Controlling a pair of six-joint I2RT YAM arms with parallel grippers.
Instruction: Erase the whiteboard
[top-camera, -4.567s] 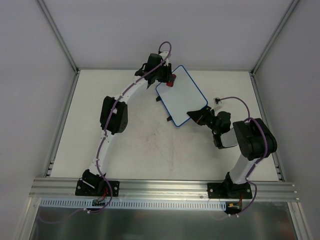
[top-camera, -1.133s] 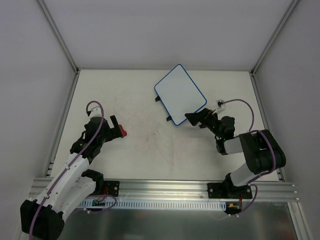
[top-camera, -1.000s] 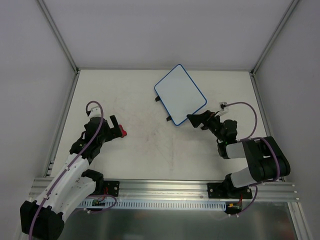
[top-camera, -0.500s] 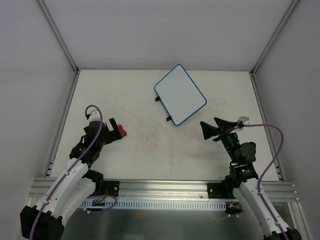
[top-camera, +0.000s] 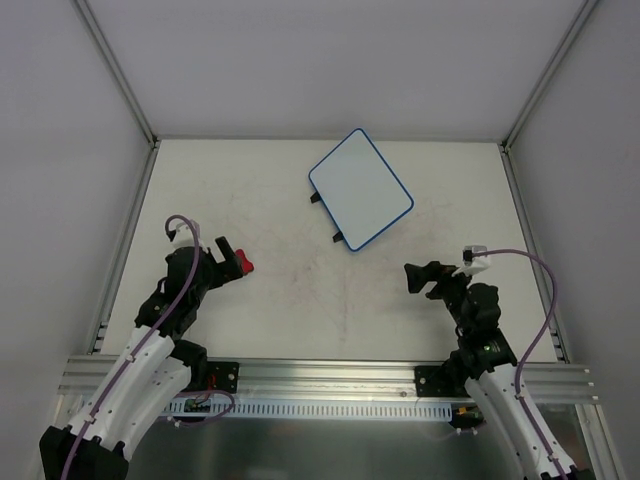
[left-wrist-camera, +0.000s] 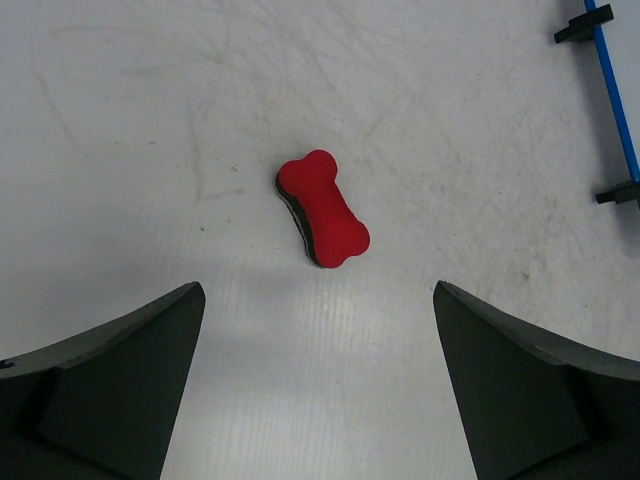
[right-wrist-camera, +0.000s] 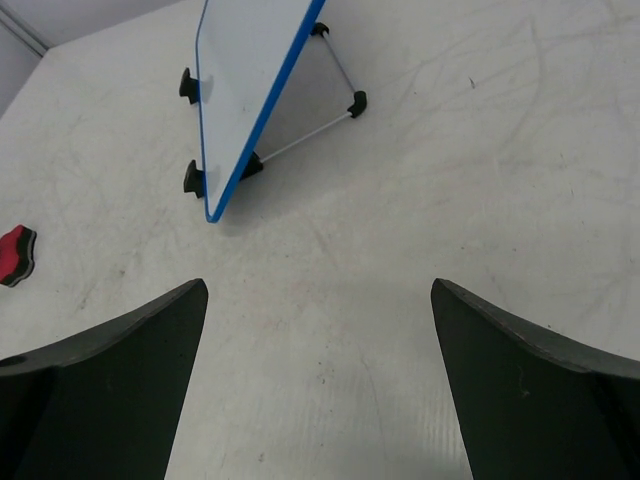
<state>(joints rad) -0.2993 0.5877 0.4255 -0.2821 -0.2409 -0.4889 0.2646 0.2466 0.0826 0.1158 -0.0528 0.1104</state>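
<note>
The whiteboard (top-camera: 360, 188) stands tilted on its black feet at the back middle of the table, blue-rimmed, with a plain white face. In the right wrist view the whiteboard (right-wrist-camera: 245, 80) leans on a thin wire stand, well ahead of my open right gripper (right-wrist-camera: 318, 285). A red bone-shaped eraser (left-wrist-camera: 323, 208) lies flat on the table just ahead of my open left gripper (left-wrist-camera: 318, 290), touching neither finger. From above, the eraser (top-camera: 245, 264) sits at the left gripper's (top-camera: 228, 260) tips. The right gripper (top-camera: 420, 277) hovers near the front right and holds nothing.
The board's blue rim (left-wrist-camera: 615, 100) and two black feet show at the right edge of the left wrist view. The eraser (right-wrist-camera: 15, 255) appears at the far left of the right wrist view. Metal frame rails (top-camera: 330, 375) bound the scuffed white table.
The right arm has drawn back from the whiteboard's near corner toward the front edge. The left arm has pulled back slightly from the eraser, which stays on the table.
</note>
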